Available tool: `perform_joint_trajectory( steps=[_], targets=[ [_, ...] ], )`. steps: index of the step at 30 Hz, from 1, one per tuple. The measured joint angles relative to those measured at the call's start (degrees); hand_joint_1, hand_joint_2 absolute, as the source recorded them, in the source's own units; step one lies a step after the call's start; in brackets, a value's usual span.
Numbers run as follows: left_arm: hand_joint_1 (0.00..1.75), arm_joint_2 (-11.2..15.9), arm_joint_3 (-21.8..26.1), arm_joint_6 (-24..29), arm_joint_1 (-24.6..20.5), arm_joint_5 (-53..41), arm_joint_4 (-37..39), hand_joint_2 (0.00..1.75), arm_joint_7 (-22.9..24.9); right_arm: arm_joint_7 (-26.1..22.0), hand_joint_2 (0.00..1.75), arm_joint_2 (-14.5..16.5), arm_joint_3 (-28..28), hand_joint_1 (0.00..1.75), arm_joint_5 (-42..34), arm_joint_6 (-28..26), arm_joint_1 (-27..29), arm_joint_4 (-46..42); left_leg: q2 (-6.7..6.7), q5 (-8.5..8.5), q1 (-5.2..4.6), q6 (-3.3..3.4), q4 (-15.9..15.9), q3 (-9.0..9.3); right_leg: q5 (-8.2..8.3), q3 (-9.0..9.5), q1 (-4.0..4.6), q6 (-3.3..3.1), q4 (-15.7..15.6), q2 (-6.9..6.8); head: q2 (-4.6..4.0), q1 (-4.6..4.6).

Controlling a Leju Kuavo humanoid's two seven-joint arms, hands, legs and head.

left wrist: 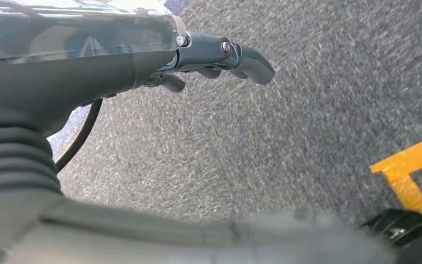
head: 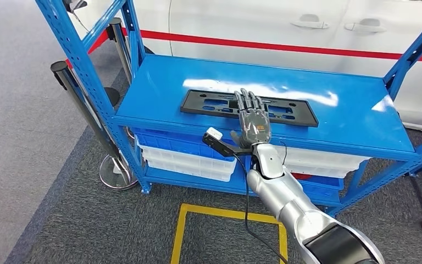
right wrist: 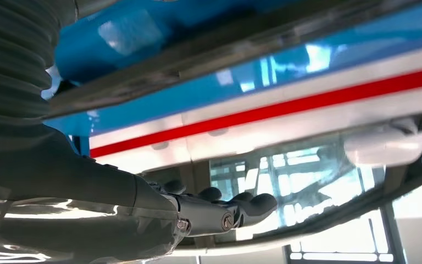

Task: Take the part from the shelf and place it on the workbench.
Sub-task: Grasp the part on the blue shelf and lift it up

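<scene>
- Nearest, a yellow line marking [head: 228, 215] frames the dark grey carpet floor [head: 49, 181] at the robot's feet.
- The left robot hand [left wrist: 220, 58] hangs over that carpet, fingers loosely curled, holding nothing.
- The silver right arm [head: 286, 198] reaches forward to the blue metal shelf [head: 351, 118].
- The right robot hand [head: 253, 121] lies flat with fingers extended and slightly apart, over the long black plastic frame part [head: 209, 104]; whether it touches is unclear, and nothing is gripped.
- That part lies flat on the top shelf board, near its middle.
- Below sit white and blue plastic bins [head: 181, 157].
- Beyond stands a white car body with a red stripe [head: 307, 25].
- Judged progress: early; grasp, lift, carry and placing all remain.
</scene>
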Motion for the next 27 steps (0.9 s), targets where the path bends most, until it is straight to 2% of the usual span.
perform_joint_trajectory(
  steps=[1, 2, 3, 5, 6, 7, 8, 10, 11, 12, 13, 14, 15, 16, 17, 18, 19, 20, 21, 22, 23, 24, 25, 26, 27],
  targets=[
    [0.00, -0.18, 0.00, 0.02, 0.04, -0.04, 0.01, 0.00, 0.13, -0.05, 1.75, -0.09, 0.00, 0.00, -0.07, -0.09, 0.74, 0.09, -0.11, -0.40, -0.01, -0.13, 0.01, 0.51, 0.04, -2.20, -0.01, -0.06, 1.84, 0.00, 0.00, 0.00],
    [0.00, -0.38, 0.00, 0.06, 0.10, -0.09, 0.01, 0.00, 0.30, -0.06, 1.75, -0.17, 0.00, 0.00, -0.14, -0.13, 1.32, 0.21, -0.23, -0.88, -0.01, -0.31, 0.03, 1.15, 1.03, -3.40, -0.02, -0.15, 1.64, -0.01, 0.00, 0.01],
    [0.00, -0.60, 0.00, 0.09, 0.19, -0.15, 0.03, 0.00, 0.47, -0.04, 1.75, -0.26, 0.00, 0.00, -0.22, -0.16, 1.71, 0.33, -0.33, -1.49, 0.00, -0.54, 0.04, 1.96, 2.87, -3.60, -0.03, -0.22, -0.52, -0.03, 0.00, 0.01],
    [0.00, -1.12, 0.00, 0.10, 0.38, -0.27, 0.19, 0.00, 0.69, -0.01, 1.75, -0.49, 0.00, 0.00, -0.34, -0.31, 2.09, 0.62, -0.34, -3.05, -0.02, -1.07, 0.15, 3.70, 8.57, -2.41, 0.08, -0.57, -7.97, -0.05, 0.00, -0.03],
    [0.00, -1.36, -0.01, 0.08, 0.36, -0.33, 0.32, 0.00, 0.74, 0.01, 1.75, -0.61, 0.00, 0.00, -0.39, -0.45, 2.27, 0.82, -0.31, -3.79, -0.02, -1.41, 0.11, 4.29, 10.59, -1.83, 0.28, -0.87, -10.95, -0.06, 0.00, -0.12],
    [0.00, -1.56, -0.01, 0.04, 0.26, -0.40, 0.43, 0.00, 0.80, 0.02, 1.75, -0.67, 0.00, 0.00, -0.41, -0.59, 2.51, 1.00, -0.27, -4.48, 0.03, -1.77, -0.16, 4.74, 11.84, -1.42, 0.51, -1.25, -12.80, -0.04, 0.00, -0.19],
    [0.00, -1.69, -0.02, -0.01, 0.14, -0.50, 0.53, 0.00, 0.85, 0.04, 1.75, -0.69, 0.00, 0.00, -0.45, -0.73, 2.74, 1.15, -0.22, -4.79, 0.06, -2.13, -0.18, 5.23, 11.85, -1.13, 0.72, -1.65, -13.50, 0.02, 0.00, -0.28],
    [0.00, -2.00, -0.08, -0.15, -0.12, -0.79, 0.54, 0.00, 0.90, 0.09, 1.75, -0.64, 0.00, 0.00, -0.48, -0.86, 2.94, 1.19, -0.14, -4.18, 0.12, -2.80, 1.11, 5.30, 10.55, 0.33, 0.74, -2.55, -13.91, 0.21, 0.00, -0.34],
    [0.00, -2.22, -0.16, -0.25, -0.24, -1.00, 0.54, 0.00, 0.85, 0.12, 1.75, -0.57, 0.00, 0.00, -0.48, -0.90, 2.88, 1.19, -0.05, -2.95, 0.14, -3.13, 3.86, 4.26, 9.87, 1.30, 0.59, -2.95, -14.15, 0.27, 0.00, -0.42],
    [0.00, -2.51, -0.26, -0.39, -0.39, -1.18, 0.55, 0.00, 0.78, 0.15, 1.75, -0.49, 0.00, 0.00, -0.44, -0.91, 2.82, 1.22, 0.05, -1.89, 0.21, -3.47, 7.50, 2.17, 9.18, 2.41, 0.41, -3.23, -14.35, 0.31, 0.00, -0.49],
    [0.00, -2.82, -0.37, -0.57, -0.52, -1.34, 0.57, 0.00, 0.71, 0.16, 1.75, -0.33, 0.01, 0.00, -0.41, -0.92, 2.84, 1.31, 0.15, -1.56, 0.36, -3.82, 11.66, -0.64, 8.40, 3.58, 0.27, -3.34, -14.57, 0.29, 0.00, -0.54],
    [0.00, -3.15, -0.47, -0.75, -0.60, -1.47, 0.59, 0.00, 0.66, 0.19, 1.75, -0.15, 0.02, 0.00, -0.36, -0.92, 2.90, 1.44, 0.23, -2.52, 0.50, -4.13, 15.18, -3.56, 7.62, 4.85, 0.15, -3.39, -14.74, 0.23, 0.00, -0.61],
    [0.00, -3.42, -0.56, -0.92, -0.65, -1.51, 0.60, 0.00, 0.66, 0.20, 1.75, 0.08, 0.05, 0.00, -0.32, -0.90, 2.98, 1.60, 0.27, -4.88, 0.64, -4.39, 17.23, -6.08, 6.79, 6.20, 0.04, -3.34, -14.89, 0.26, 0.00, -0.61],
    [0.00, -3.69, -0.66, -1.13, -0.68, -1.55, 0.63, 0.00, 0.68, 0.22, 1.75, 0.40, 0.09, 0.00, -0.28, -0.87, 3.04, 1.77, 0.30, -7.88, 0.73, -4.55, 17.80, -8.04, 5.89, 7.64, -0.08, -3.28, -15.03, 0.32, 0.00, -0.61],
    [0.00, -3.91, -0.75, -1.35, -0.70, -1.57, 0.67, 0.00, 0.71, 0.27, 1.75, 0.75, 0.15, 0.00, -0.25, -0.83, 3.03, 1.94, 0.32, -10.33, 0.78, -4.60, 16.96, -9.42, 4.96, 9.11, -0.20, -3.20, -15.16, 0.44, 0.00, -0.60],
    [0.00, -4.08, -0.84, -1.59, -0.73, -1.65, 0.73, 0.00, 0.72, 0.31, 1.75, 1.12, 0.23, 0.00, -0.20, -0.73, 2.99, 2.14, 0.34, -11.00, 0.79, -4.53, 14.68, -10.33, 3.85, 10.68, -0.30, -3.08, -15.30, 0.60, 0.00, -0.61],
    [0.00, -4.26, -0.89, -1.83, -0.76, -1.74, 0.81, 0.00, 0.67, 0.35, 1.75, 1.56, 0.38, 0.00, -0.13, -0.61, 2.95, 2.37, 0.35, -9.43, 0.77, -4.33, 11.60, -10.89, 2.73, 12.17, -0.34, -2.94, -15.41, 0.72, 0.00, -0.60],
    [0.00, -4.38, -0.92, -2.05, -0.76, -1.85, 0.89, 0.00, 0.51, 0.40, 1.75, 1.98, 0.55, 0.00, -0.04, -0.44, 2.99, 2.71, 0.36, -4.52, 0.69, -4.03, 7.95, -11.25, 1.61, 13.53, -0.32, -2.75, -15.49, 0.84, 0.00, -0.59],
    [0.00, -4.49, -0.93, -2.22, -0.82, -1.95, 0.99, 0.00, 0.22, 0.43, 1.75, 2.44, 0.77, 0.00, 0.06, -0.23, 3.02, 3.13, 0.36, 1.17, 0.55, -3.68, 4.85, -11.48, 0.46, 14.68, -0.23, -2.47, -15.36, 1.03, 0.00, -0.57],
    [0.00, -4.60, -0.95, -2.40, -0.89, -1.98, 1.07, 0.00, -0.23, 0.48, 1.75, 2.94, 1.03, 0.00, 0.16, -0.02, 2.99, 3.52, 0.33, 5.84, 0.36, -3.36, 3.23, -11.54, -0.57, 15.37, -0.04, -2.09, -15.22, 1.18, 0.00, -0.56],
    [0.00, -4.72, -0.99, -2.55, -1.04, -1.98, 1.14, 0.00, -0.88, 0.53, 1.75, 3.52, 1.30, 0.00, 0.27, 0.15, 2.79, 3.87, 0.28, 8.96, 0.19, -3.00, 2.68, -11.61, -1.45, 15.85, 0.04, -1.65, -15.19, 1.34, 0.00, -0.52],
    [0.00, -4.85, -1.05, -2.63, -1.34, -1.97, 1.18, 0.00, -1.64, 0.55, 1.75, 4.22, 1.61, 0.00, 0.38, 0.29, 2.37, 4.13, 0.23, 9.30, 0.04, -2.64, 3.06, -11.62, -2.10, 16.16, 0.06, -1.20, -15.30, 1.48, 0.00, -0.48],
    [0.00, -5.00, -1.15, -2.62, -1.73, -1.96, 1.19, 0.00, -2.56, 0.64, 1.75, 4.97, 1.98, 0.00, 0.51, 0.41, 1.79, 4.30, 0.20, 8.84, 0.06, -2.26, 3.32, -11.42, -2.66, 16.47, -0.03, -0.81, -15.59, 1.41, 0.00, -0.46],
    [0.00, -5.14, -1.24, -2.47, -2.18, -1.93, 1.19, 0.00, -3.58, 0.71, 1.75, 5.83, 2.40, 0.24, 0.65, 0.53, 1.12, 4.47, 0.19, 8.44, 0.11, -1.82, 3.17, -11.16, -3.14, 16.62, -0.18, -0.55, -15.46, 1.18, 0.00, -0.40],
    [0.00, -5.25, -1.32, -2.23, -2.63, -1.86, 1.19, 0.00, -4.63, 0.60, 1.75, 6.62, 2.88, 0.67, 0.58, 0.75, 0.49, 4.71, 0.20, 8.15, 0.16, -1.42, 2.82, -10.77, -3.84, 16.15, -0.21, -0.39, -14.36, 0.89, 0.00, -0.38]
  ],
)
